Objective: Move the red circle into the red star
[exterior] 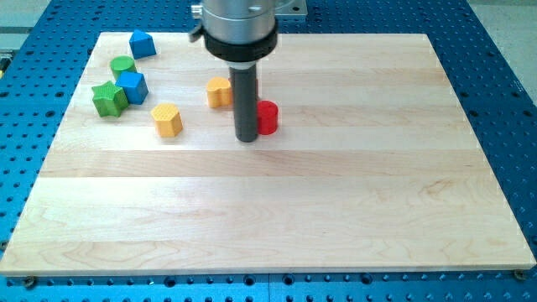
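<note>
A red block (268, 117) shows near the middle of the wooden board (277, 218); it looks like the red circle, a short cylinder, with its left side hidden by my rod. My tip (247, 139) rests on the board just to the view's left of it and slightly lower, touching or almost touching it. Parts of a second red block, likely the red star, show at the rod's edges just above the red circle; the rod and the arm's head (238, 29) hide the board behind them.
A yellow block (220, 91) sits just left of the rod and another yellow block (167, 119) farther left. At the upper left are a blue block (142, 44), a green cylinder (122, 66), a second blue block (132, 86) and a green star (108, 99).
</note>
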